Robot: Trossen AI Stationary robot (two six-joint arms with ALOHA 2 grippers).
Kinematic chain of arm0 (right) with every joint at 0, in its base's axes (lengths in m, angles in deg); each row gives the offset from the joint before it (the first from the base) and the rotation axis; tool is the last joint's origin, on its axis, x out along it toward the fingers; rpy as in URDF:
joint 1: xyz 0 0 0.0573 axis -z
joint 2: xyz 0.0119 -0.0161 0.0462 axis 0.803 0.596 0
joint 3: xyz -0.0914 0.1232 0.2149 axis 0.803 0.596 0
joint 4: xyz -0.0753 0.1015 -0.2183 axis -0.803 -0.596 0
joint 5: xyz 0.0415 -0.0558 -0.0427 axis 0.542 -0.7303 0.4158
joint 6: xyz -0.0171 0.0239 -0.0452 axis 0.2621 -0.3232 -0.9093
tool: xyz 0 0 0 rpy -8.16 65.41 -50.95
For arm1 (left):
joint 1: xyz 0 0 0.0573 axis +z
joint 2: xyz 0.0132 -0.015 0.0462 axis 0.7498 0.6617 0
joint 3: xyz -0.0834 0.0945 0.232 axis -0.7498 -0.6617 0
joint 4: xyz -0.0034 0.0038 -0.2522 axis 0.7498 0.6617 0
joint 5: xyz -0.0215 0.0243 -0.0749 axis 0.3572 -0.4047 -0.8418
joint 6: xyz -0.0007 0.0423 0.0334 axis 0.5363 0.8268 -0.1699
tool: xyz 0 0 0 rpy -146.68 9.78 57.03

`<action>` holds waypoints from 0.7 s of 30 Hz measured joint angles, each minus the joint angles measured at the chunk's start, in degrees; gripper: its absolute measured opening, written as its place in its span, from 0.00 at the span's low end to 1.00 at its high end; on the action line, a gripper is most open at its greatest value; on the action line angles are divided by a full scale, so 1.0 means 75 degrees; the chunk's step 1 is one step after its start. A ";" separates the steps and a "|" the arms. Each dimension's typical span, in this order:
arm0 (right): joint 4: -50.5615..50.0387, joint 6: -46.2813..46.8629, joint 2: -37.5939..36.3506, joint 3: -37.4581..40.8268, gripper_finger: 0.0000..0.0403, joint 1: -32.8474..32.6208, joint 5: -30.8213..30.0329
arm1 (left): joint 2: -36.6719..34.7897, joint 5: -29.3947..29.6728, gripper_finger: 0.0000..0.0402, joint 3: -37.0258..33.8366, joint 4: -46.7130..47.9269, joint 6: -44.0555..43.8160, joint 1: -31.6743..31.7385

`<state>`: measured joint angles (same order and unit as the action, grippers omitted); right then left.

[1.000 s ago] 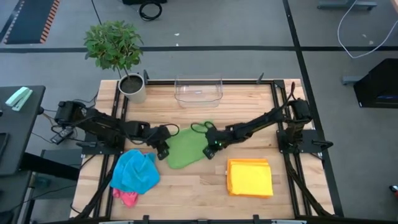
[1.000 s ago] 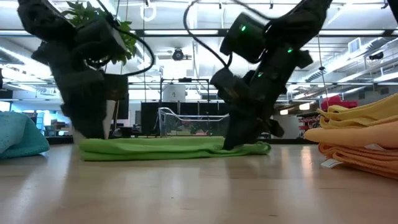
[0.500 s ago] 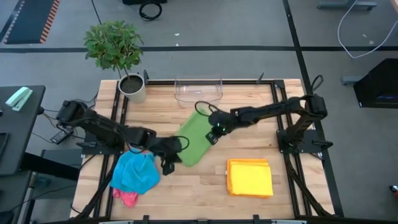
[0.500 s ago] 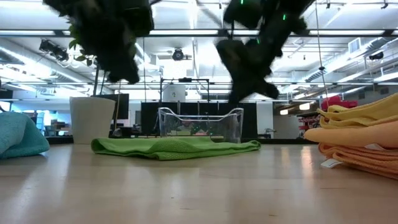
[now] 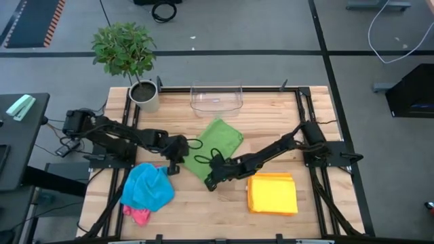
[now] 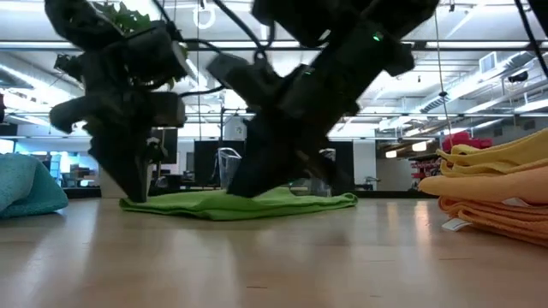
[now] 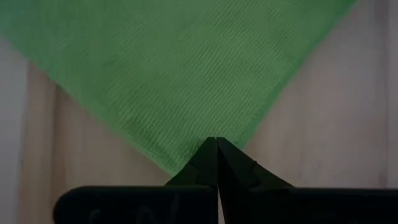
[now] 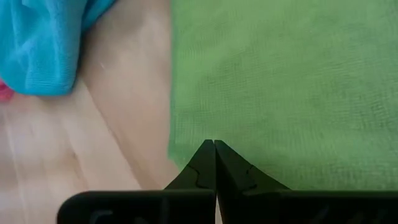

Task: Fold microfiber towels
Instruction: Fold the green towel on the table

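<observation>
A green towel (image 5: 215,148) lies flat and spread out mid-table, set diagonally. My left gripper (image 5: 183,159) is shut, its tips down at the towel's left corner (image 7: 186,158). My right gripper (image 5: 209,183) is shut too, its tips at the towel's near corner (image 8: 186,152). In the low view both grippers (image 6: 133,192) (image 6: 240,190) slant down onto the cloth. A crumpled blue towel (image 5: 146,188) lies near left on a pink one (image 5: 139,215). A folded yellow stack (image 5: 271,193) sits near right. My left gripper sets its shut fingertips (image 7: 208,155) on the green towel's left corner, slanting down from the table's left. The cloth lies flat around them; whether any of it is caught between the fingers I cannot tell. My right gripper sets its shut fingertips (image 8: 205,158) on the towel's near corner, slanting down from the table's right. The towel stays flat on the table; whether any cloth sits between the fingers I cannot tell.
A clear plastic bin (image 5: 217,98) stands at the far edge, with a potted plant (image 5: 144,95) at the far left corner. Bare wood lies between the green towel and the table's near edge (image 5: 217,227).
The green towel, flat on the table a second ago, was drawn into a long strip and now lies spread wide and flat. My right gripper has swung from the towel's right side to its near corner. My left gripper went toward the near edge, then returned to the left corner.
</observation>
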<state>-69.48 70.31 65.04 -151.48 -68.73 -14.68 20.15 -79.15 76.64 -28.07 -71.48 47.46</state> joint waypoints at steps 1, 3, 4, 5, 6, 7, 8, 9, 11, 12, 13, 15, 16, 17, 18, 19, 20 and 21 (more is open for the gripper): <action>-0.0066 0.0019 0.0137 -0.0175 0.00 -0.0019 -0.0004 | 0.0004 -0.0050 0.01 -0.0120 -0.0110 -0.0003 0.0074; -0.0381 0.0057 0.0362 -0.0446 0.00 -0.0037 0.0029 | 0.0020 -0.0159 0.01 -0.0323 -0.0378 -0.0121 0.0143; -0.0447 0.0077 0.0453 -0.0522 0.00 -0.0060 0.0063 | 0.0013 -0.0239 0.01 -0.0429 -0.0482 -0.0265 0.0142; -0.0571 0.0074 0.0483 -0.0612 0.00 -0.0087 0.0152 | 0.0002 -0.0317 0.02 -0.0503 -0.0581 -0.0456 0.0115; -0.0706 0.0071 0.0499 -0.0636 0.00 -0.0105 0.0246 | -0.0005 -0.0416 0.02 -0.0585 -0.0670 -0.0675 0.0068; -0.0844 0.0024 0.0494 -0.0672 0.00 -0.0142 0.0307 | -0.0004 -0.0582 0.01 -0.0633 -0.0739 -0.0965 -0.0033; -0.1028 -0.0050 0.0455 -0.0672 0.00 -0.0183 0.0424 | 0.0000 -0.0786 0.01 -0.0659 -0.0785 -0.1267 -0.0174; -0.1218 -0.0147 0.0429 -0.0670 0.00 -0.0236 0.0539 | 0.0005 -0.1058 0.01 -0.0675 -0.0840 -0.1596 -0.0347; -0.1572 -0.0469 0.0278 -0.0665 0.00 -0.0312 0.0880 | 0.0035 -0.1533 0.01 -0.0670 -0.1143 -0.2276 -0.0835; -0.1760 -0.0677 0.0172 -0.0646 0.00 -0.0354 0.1097 | 0.0035 -0.1655 0.02 -0.0605 -0.1374 -0.2577 -0.1126; -0.1967 -0.0913 0.0063 -0.0626 0.00 -0.0379 0.1315 | 0.0035 -0.1704 0.03 -0.0488 -0.1744 -0.2812 -0.1419; -0.2274 -0.1385 -0.0192 -0.0599 0.00 -0.0434 0.1696 | 0.0029 -0.1731 0.04 -0.0167 -0.2323 -0.2990 -0.1934; -0.2447 -0.1562 -0.0380 -0.0594 0.00 -0.0442 0.1814 | 0.0027 -0.1730 0.04 0.0024 -0.2415 -0.2929 -0.2123; -0.2542 -0.1688 -0.0608 -0.0594 0.00 -0.0451 0.1826 | -0.0004 -0.1666 0.03 0.0246 -0.2374 -0.2775 -0.2238; -0.2640 -0.1775 -0.0870 -0.0610 0.00 -0.0451 0.1810 | -0.0079 -0.1413 0.02 0.0480 -0.2224 -0.2598 -0.2288; -0.2816 -0.1829 -0.1116 -0.0617 0.00 -0.0448 0.1688 | -0.0169 -0.0905 0.02 0.0732 -0.1944 -0.2394 -0.2290; -0.2931 -0.1848 -0.1326 -0.0591 0.00 -0.0439 0.1486 | -0.0267 -0.0204 0.01 0.0956 -0.1573 -0.2112 -0.2233; -0.3053 -0.1848 -0.1510 -0.0544 0.00 -0.0432 0.1206 | -0.0371 0.0590 0.01 0.1116 -0.1102 -0.1748 -0.2148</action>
<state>-92.38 56.45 53.72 -155.57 -71.97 -5.64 17.36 -74.72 85.01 -36.33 -84.59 31.35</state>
